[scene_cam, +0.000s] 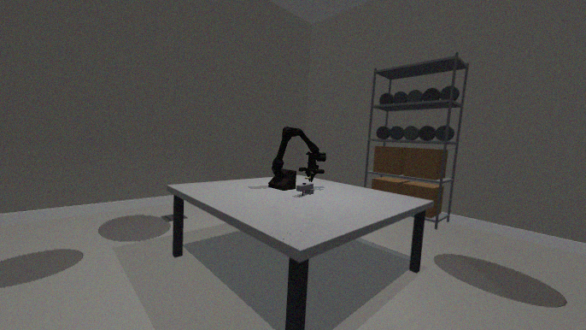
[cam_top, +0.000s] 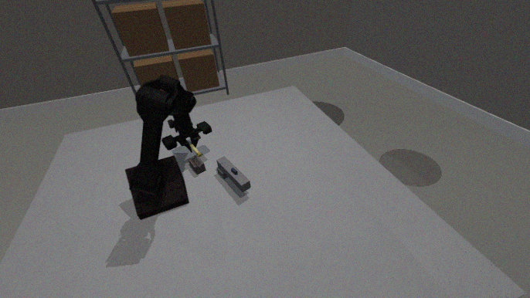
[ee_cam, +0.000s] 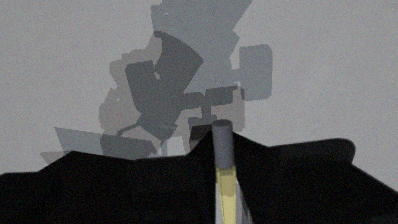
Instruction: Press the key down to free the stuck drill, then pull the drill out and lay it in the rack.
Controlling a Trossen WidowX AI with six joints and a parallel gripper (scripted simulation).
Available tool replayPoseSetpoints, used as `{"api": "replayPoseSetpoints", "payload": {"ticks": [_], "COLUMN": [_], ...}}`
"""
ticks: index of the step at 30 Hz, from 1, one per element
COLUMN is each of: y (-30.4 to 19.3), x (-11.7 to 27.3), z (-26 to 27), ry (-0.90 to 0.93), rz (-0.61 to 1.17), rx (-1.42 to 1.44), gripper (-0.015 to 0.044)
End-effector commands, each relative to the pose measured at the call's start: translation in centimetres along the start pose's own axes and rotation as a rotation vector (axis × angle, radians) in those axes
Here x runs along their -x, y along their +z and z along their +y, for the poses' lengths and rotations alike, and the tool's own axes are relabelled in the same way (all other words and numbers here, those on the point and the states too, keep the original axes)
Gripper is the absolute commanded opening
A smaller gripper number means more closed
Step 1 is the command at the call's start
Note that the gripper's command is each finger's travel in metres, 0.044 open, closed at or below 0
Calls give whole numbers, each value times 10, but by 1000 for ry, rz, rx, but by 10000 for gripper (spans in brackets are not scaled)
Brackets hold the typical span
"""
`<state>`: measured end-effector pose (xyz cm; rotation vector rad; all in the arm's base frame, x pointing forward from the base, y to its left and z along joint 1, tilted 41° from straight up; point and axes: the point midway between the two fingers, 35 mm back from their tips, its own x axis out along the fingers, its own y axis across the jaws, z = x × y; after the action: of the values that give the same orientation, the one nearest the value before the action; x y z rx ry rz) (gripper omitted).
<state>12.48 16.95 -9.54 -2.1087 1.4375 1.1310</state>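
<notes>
My gripper (cam_top: 192,145) (scene_cam: 311,178) is shut on the drill and points down above the table. The drill (cam_top: 197,150) (ee_cam: 227,200) is a slim yellow rod with a grey end; it sticks out from between the fingers, clear of the block. The rack (cam_top: 197,166), a small brown-grey piece, stands on the table just below the drill in the top view; in the wrist view the fingers hide most of that area. The long grey block (cam_top: 240,178) (scene_cam: 304,187) stands to the right of the rack. The small dark blue key (cam_top: 234,171) shows on its top.
The arm's dark base (cam_top: 164,193) (scene_cam: 283,181) is on the table (cam_top: 309,231) (scene_cam: 256,205), to the left of the rack in the top view. A tall shelf (cam_top: 170,52) (scene_cam: 416,104) with brown boxes stands on the floor behind the table. Arm shadows cross the table top.
</notes>
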Motion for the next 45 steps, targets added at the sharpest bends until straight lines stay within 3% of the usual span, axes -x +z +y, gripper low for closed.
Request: {"api": "replayPoseSetpoints", "payload": {"ticks": [1,45], "y": [1,3], "x": [1,-46], "z": [9,12], "ry": [0,0], "rz": [-2,-1], "rx": [0,-1], "gripper": [0,0]}}
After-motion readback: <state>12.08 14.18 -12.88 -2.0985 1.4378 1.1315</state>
